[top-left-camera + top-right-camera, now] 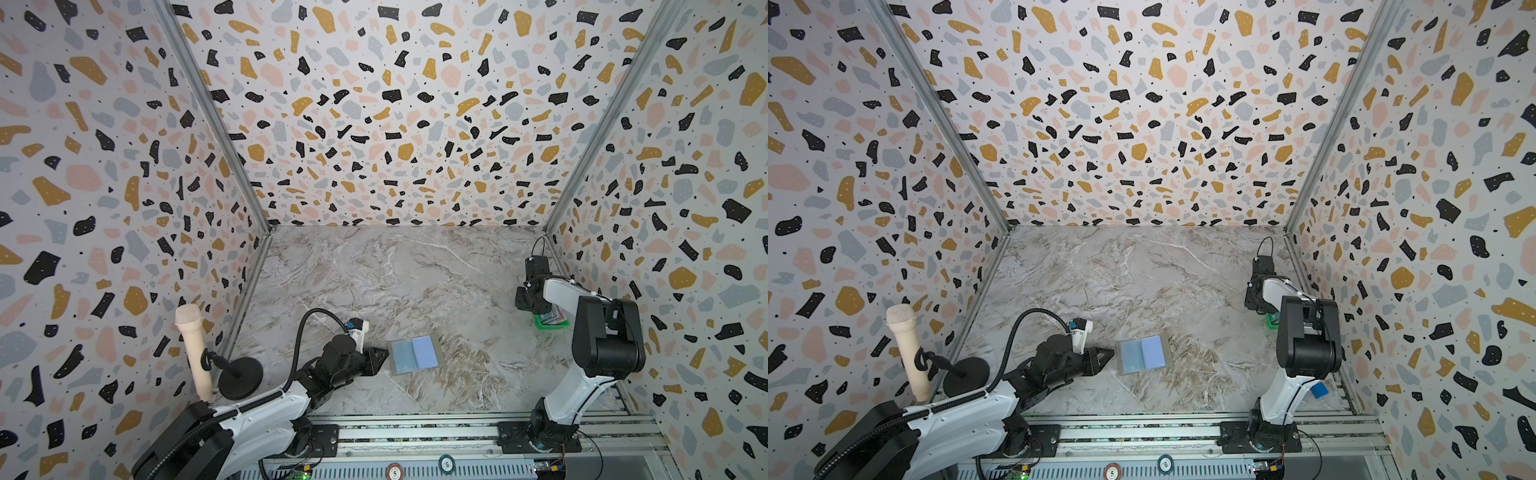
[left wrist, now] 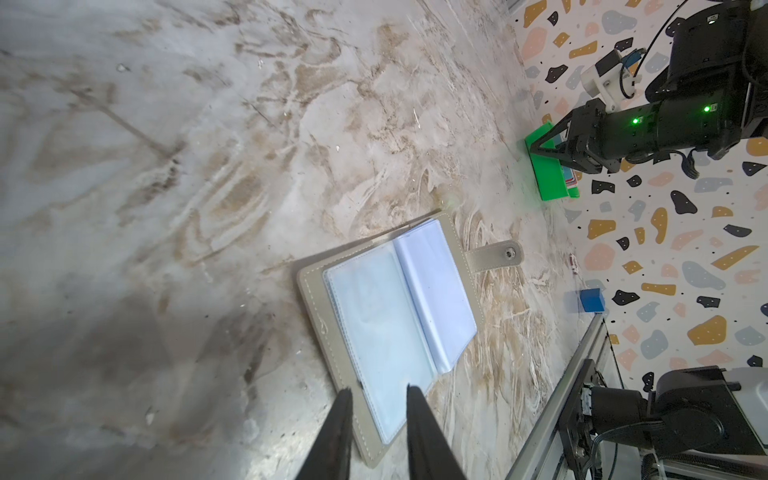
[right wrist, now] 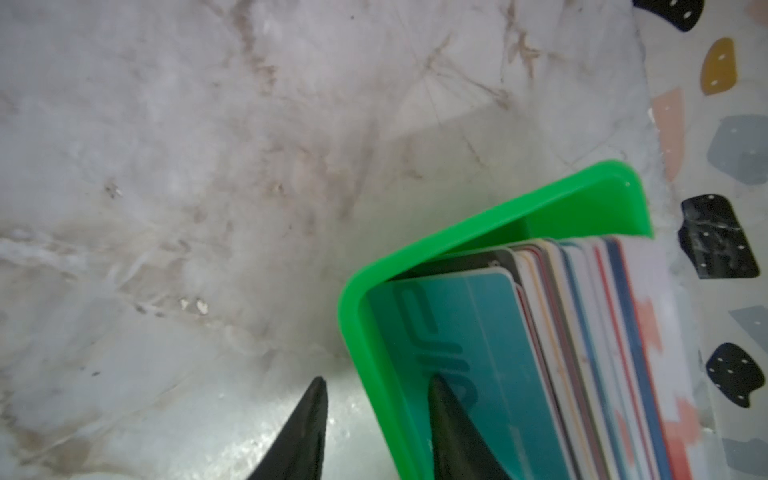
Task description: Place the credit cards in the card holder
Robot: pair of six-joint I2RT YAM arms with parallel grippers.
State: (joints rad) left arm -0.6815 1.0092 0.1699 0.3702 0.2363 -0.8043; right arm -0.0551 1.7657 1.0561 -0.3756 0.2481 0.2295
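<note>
The card holder [image 1: 413,355] [image 1: 1144,354] lies open and flat on the marble table, its clear pockets [image 2: 386,324] facing up and its snap tab [image 2: 494,255] stretched out to one side. My left gripper [image 2: 379,390] [image 1: 1106,355] is at the holder's edge, its jaws a narrow gap apart over the cover's rim, holding nothing. The credit cards [image 3: 582,332] [image 1: 555,318] stand packed on edge in a small green tray [image 3: 498,216] [image 2: 548,183] at the right wall. My right gripper [image 3: 378,380] is open astride the tray's wall, one finger outside and the other against the teal front card [image 3: 478,332].
A microphone on a round black stand [image 1: 195,353] is at the front left. A small blue block [image 2: 591,300] sits by the right wall near the front rail [image 1: 415,424]. Patterned walls close in the table on three sides.
</note>
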